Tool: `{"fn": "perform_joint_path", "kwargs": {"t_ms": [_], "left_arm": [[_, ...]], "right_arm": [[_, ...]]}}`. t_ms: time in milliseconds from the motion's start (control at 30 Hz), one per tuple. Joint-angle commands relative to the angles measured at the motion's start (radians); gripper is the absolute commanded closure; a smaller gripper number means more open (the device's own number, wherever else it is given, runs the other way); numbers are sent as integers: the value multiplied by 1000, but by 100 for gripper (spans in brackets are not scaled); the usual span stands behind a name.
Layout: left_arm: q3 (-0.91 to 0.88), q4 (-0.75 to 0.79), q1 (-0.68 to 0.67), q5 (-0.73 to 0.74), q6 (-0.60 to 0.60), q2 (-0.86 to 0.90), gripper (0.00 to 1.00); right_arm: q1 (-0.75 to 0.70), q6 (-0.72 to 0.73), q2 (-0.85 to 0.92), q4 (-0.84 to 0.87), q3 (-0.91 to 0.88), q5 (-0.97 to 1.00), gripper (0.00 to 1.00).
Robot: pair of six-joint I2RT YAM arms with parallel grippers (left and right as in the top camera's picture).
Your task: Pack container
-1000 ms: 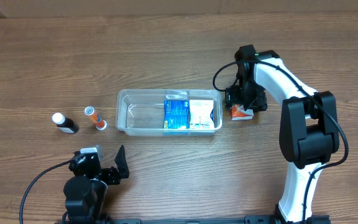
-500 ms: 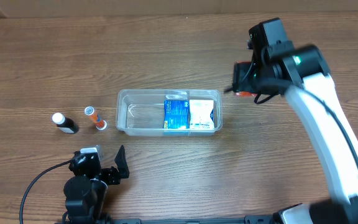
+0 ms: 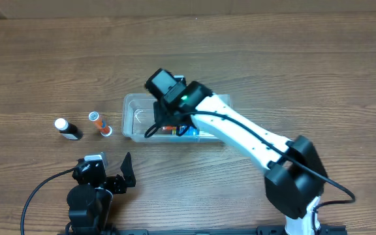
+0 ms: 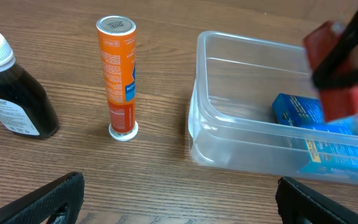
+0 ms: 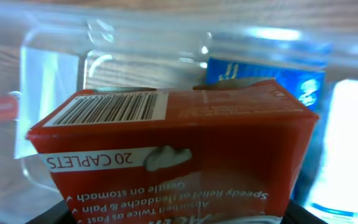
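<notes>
The clear container (image 3: 133,116) lies in the middle of the table. My right gripper (image 3: 170,128) is opening to let go of a red box (image 3: 169,130) over the container's middle, next to a blue box (image 3: 189,132) that lies inside. In the right wrist view the red box (image 5: 173,155) fills the frame between the fingers (image 5: 179,216), with the blue box (image 5: 272,81) and the container wall (image 5: 55,68) behind. My left gripper (image 3: 119,177) is open and empty near the front edge, left of the container (image 4: 229,130).
An orange tube (image 3: 100,124) and a dark bottle with a white cap (image 3: 67,128) stand left of the container; both show in the left wrist view, the tube (image 4: 120,74) and the bottle (image 4: 11,99). A white packet (image 5: 353,143) lies at the container's right end.
My right arm lifted the red box from the table right of the container and swung left; it is now letting go of the box over the container. The left arm has not moved.
</notes>
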Motion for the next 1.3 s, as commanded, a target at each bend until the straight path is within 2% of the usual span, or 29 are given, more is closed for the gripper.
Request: {"fn": "perform_joint_path", "kwargs": {"t_ms": [0,567,633,667,867,1033,1100,1267], "left_arm": [[-3,3,-6,-11,23,-10,0],[-3,3,-6,-11,23,-10,0],[-3,3,-6,-11,23,-10,0],[-3,3,-6,-11,23,-10,0],[-3,3,-6,-11,23,-10,0],[-3,3,-6,-11,23,-10,0],[-3,3,-6,-11,23,-10,0],[-3,64,-6,-38,23,-10,0]], "right_arm": [[20,37,44,35,2,-7,29],[19,67,85,126,1,-120,24],[19,67,85,125,1,-114,12],[19,67,85,126,1,-114,10],[16,25,71,116,3,11,9],[-72,-51,-154,-37,48,44,5],[-164,-54,-296,-98,49,43,0],[-464,-54,-535,-203,49,35,0]]}}
